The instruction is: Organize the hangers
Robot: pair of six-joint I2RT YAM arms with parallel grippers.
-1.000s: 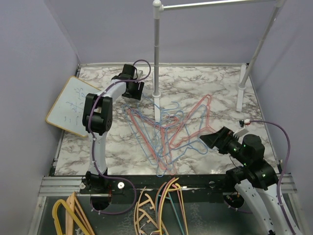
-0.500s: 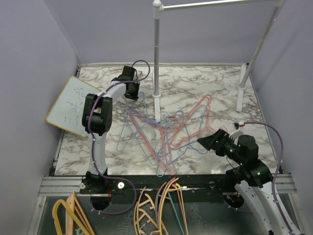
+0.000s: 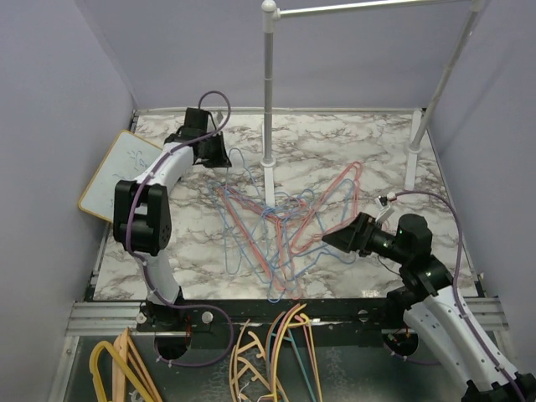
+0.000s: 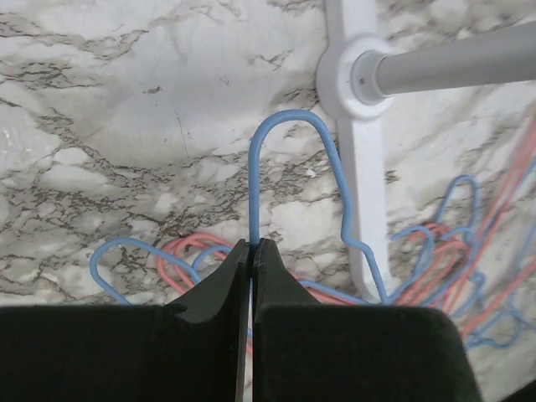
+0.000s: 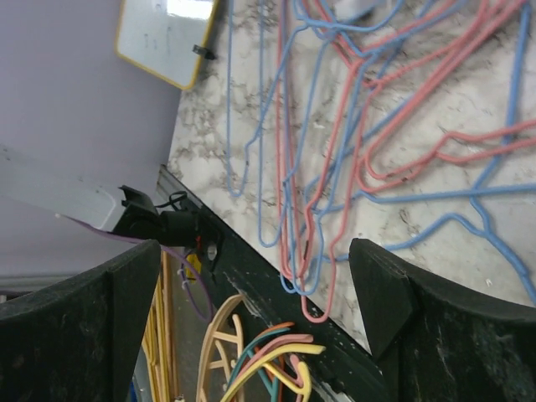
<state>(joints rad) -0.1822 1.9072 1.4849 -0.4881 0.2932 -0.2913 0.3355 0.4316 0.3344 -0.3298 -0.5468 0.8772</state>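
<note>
The left pincer [image 4: 252, 251] is closed on the straight bar of one light blue hanger [image 4: 254, 188], near its rounded corner, to the left of the white pole [image 3: 268, 109]. The other hangers [image 3: 280, 224], blue and pinkish red, lie in a tangled heap on the table [image 3: 368, 142] at the foot of this pole. The right pincer [image 3: 328, 240] stands wide open and holds nothing, to the right of the pole at the heap's edge. I judge the wire is light, stiff but springy, and smooth, so it may turn in the grip, and hooks can catch on neighbours. The bar seems the best place to hold.
</note>
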